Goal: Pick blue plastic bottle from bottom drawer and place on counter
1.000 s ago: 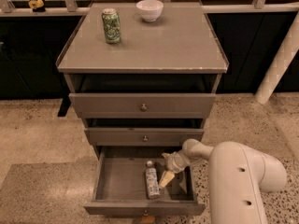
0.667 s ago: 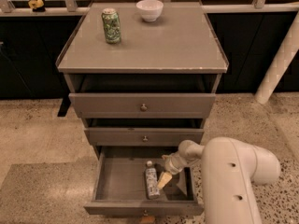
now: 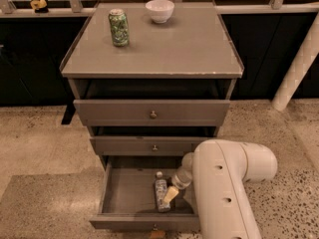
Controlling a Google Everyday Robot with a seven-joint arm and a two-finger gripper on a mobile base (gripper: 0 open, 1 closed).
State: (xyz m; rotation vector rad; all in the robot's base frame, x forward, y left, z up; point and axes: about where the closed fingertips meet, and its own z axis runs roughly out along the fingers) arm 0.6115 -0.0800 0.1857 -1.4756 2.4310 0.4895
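The desk [image 3: 189, 49] is the flat grey top of the drawer cabinet; below it the white arm [image 3: 224, 183] fills the lower right and reaches into the bottom drawer [image 3: 124, 195], which is pulled out; the middle drawer [image 3: 124, 146] above juts out a little over its back. The blue plastic bottle [image 3: 160, 190] lies on the drawer floor, cap toward the back, right of centre; the claw [image 3: 169, 194] sits just against the bottle's right side, low in the drawer. A green can [image 3: 118, 27] stands at the desk's left and a white bowl [image 3: 160, 10] at its back edge.

I judge the chief risks to be a slim, round bottle rolling or slipping from a poor grip, and the bottle or wrist catching the middle drawer's front on the way up.

The arm covers the drawer's right wall and most of the claw; whether it is apart or clamped on the bottle I cannot tell.
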